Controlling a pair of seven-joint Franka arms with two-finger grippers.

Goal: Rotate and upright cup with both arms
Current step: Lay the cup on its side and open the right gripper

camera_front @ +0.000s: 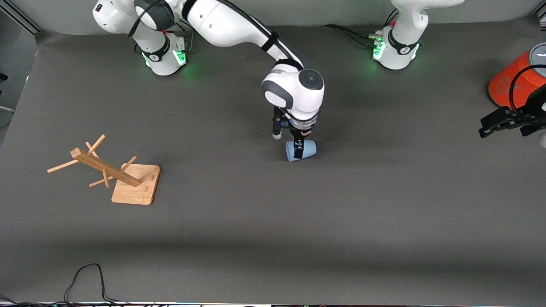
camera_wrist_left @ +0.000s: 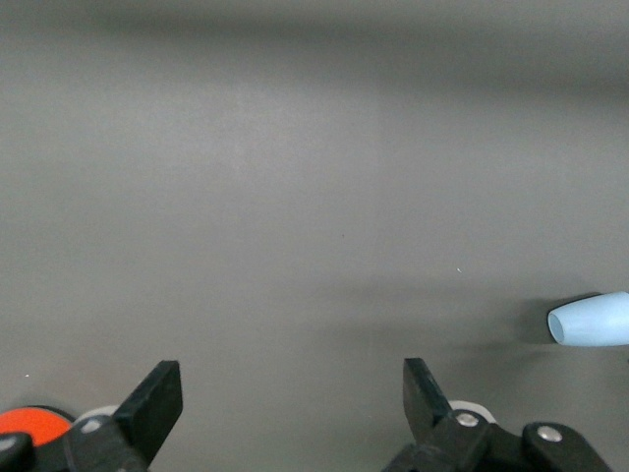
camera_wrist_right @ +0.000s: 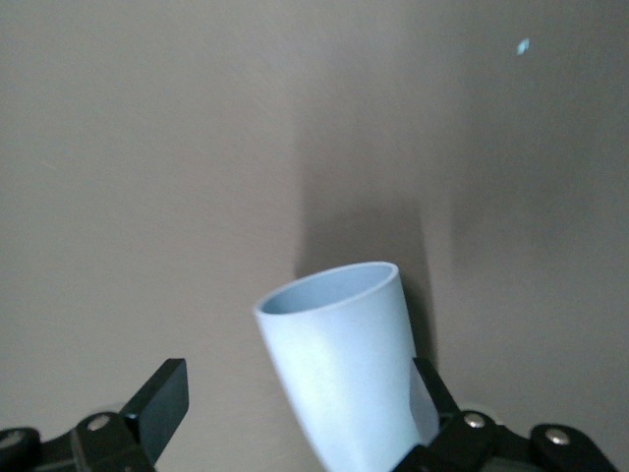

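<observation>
The pale-blue cup lies on its side in the middle of the table. My right gripper is down over it and open. In the right wrist view the cup lies between the fingers, against one finger, with a gap to the other finger. My left gripper waits open and empty at the left arm's end of the table, beside the orange cylinder. In the left wrist view the left gripper is open over bare mat, and the cup shows far off.
A large orange cylinder with a grey top stands at the left arm's end of the table; it also shows in the left wrist view. A wooden peg rack on a square base lies toward the right arm's end.
</observation>
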